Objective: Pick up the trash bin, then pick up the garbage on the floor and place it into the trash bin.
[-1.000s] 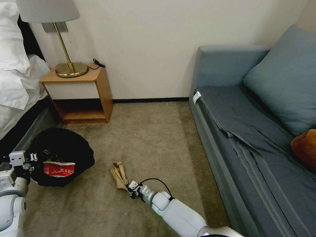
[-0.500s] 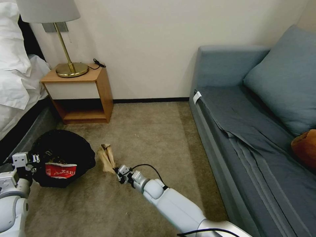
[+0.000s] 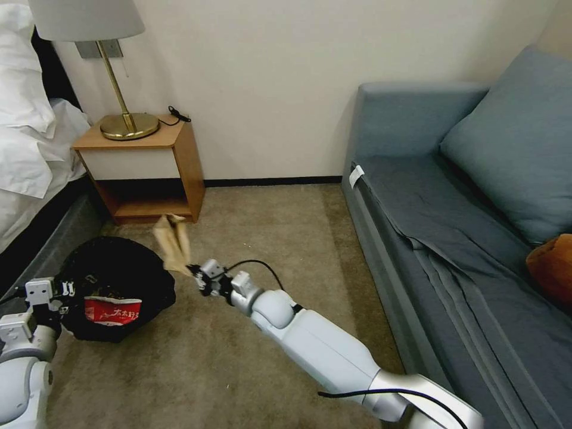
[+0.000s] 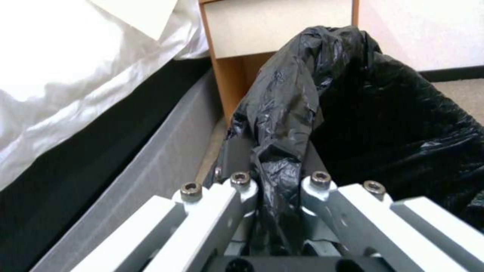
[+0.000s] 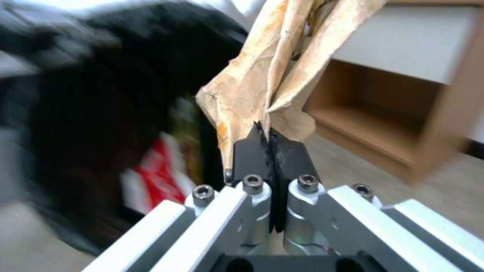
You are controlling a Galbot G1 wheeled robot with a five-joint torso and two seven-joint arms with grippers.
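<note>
Nearest to you, at the lower left of the head view, your left gripper [image 3: 56, 292] is clamped on the rim of the small round trash bin lined with a crinkly black plastic bag [image 3: 116, 280]. From the left wrist camera you can see that gripper [image 4: 276, 166] pinching a bunched fold of the bag between its closed fingers, with the bin's dark hollow [image 4: 403, 124] opening beyond. A crumpled red-and-white wrapper [image 3: 113, 311] lies inside the bin, against its near wall.

Your right arm reaches in from the lower right across the tan carpet [image 3: 262, 238]. Your right gripper [image 3: 195, 275] sits just beside the bin's right rim, closed on the lower end of a crumpled tan-brown paper scrap [image 3: 171, 243]. The scrap stands up from the fingers, clear of the carpet, its top hanging over the bin's far right edge. From the right wrist camera, the black fingertips [image 5: 249, 149] are pressed together on the scrap [image 5: 262, 75], with the blurred black bin [image 5: 101, 113] beside it.

Farther back, a light wooden bedside table with an open lower shelf [image 3: 179, 173] stands against the wall, carrying a brass lamp [image 3: 128, 125]. A bed with white linen [image 3: 27, 137] runs along your left, and a blue-grey sofa [image 3: 447, 208] along your right.
</note>
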